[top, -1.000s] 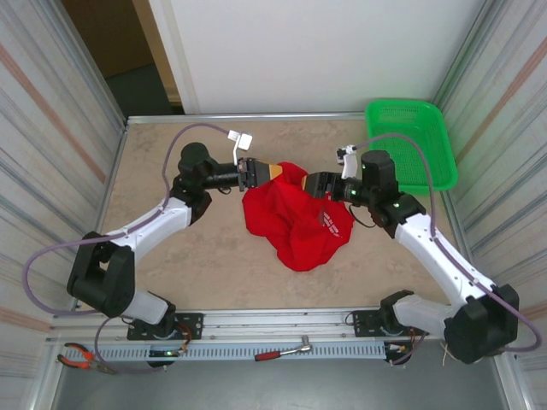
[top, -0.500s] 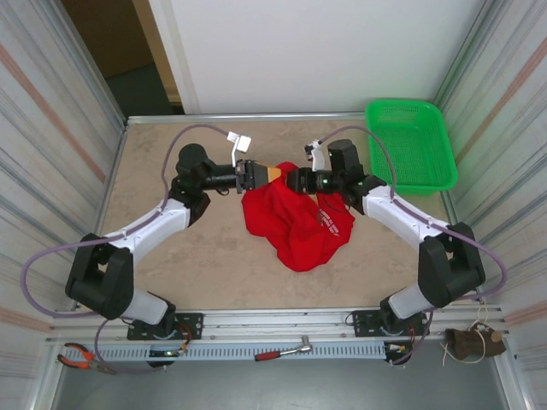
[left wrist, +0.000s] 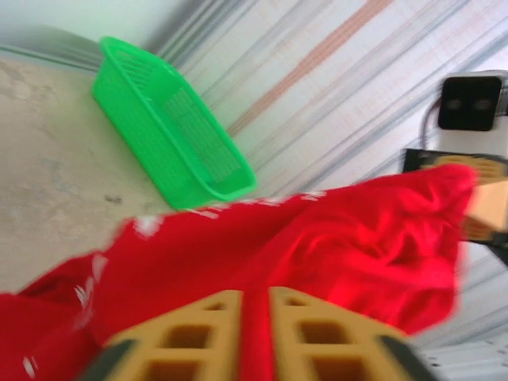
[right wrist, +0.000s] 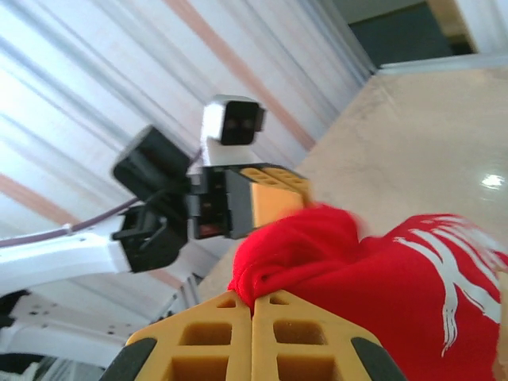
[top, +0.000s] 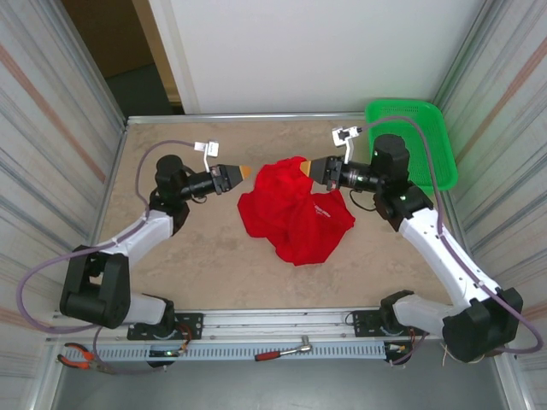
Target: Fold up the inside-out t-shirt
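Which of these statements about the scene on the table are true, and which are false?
1. The right gripper is shut on the red t-shirt. True.
2. The green basket stands at the far left corner of the table. False: it stands at the far right corner.
3. The red t-shirt lies flat and neatly folded. False: it is a crumpled heap, with its far edge pinched by the right gripper.
4. The red t-shirt bears white lettering. True.
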Controlling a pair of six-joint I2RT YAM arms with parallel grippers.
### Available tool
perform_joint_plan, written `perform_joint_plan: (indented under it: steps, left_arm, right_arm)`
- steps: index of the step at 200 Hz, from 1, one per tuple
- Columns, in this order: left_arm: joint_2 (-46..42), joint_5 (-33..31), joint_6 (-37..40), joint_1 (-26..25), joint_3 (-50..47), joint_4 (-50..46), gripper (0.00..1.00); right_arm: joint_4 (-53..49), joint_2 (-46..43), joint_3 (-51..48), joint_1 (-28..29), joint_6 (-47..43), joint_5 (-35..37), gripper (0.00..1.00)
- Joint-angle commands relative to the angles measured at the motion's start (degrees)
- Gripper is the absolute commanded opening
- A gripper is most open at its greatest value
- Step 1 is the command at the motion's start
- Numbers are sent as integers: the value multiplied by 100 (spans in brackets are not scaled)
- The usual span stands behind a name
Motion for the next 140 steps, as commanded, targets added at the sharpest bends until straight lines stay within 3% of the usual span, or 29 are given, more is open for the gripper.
perform_joint_plan:
  steps: [1, 21, 41, 85, 140]
  left_arm:
    - [-272, -658, 612, 83, 221, -835, 40]
    - [-856, -1150, 1182, -23, 265, -1559, 54]
    - [-1496, -1936, 2270, -624, 607, -2884, 60]
    - [-1478, -2976, 3544, -1816, 1395, -3954, 62]
    - [-700, -2873, 4071, -2208, 2130, -4114, 62]
  right_arm:
    - [676, -48, -15, -35, 471, -482, 0]
    - [708, 39, -60, -33, 485, -452, 0]
    - [726, 145, -66, -32, 506, -473, 0]
    - [640, 262, -87, 10, 493, -392, 0]
    - [472, 253, -158, 159, 399, -250, 0]
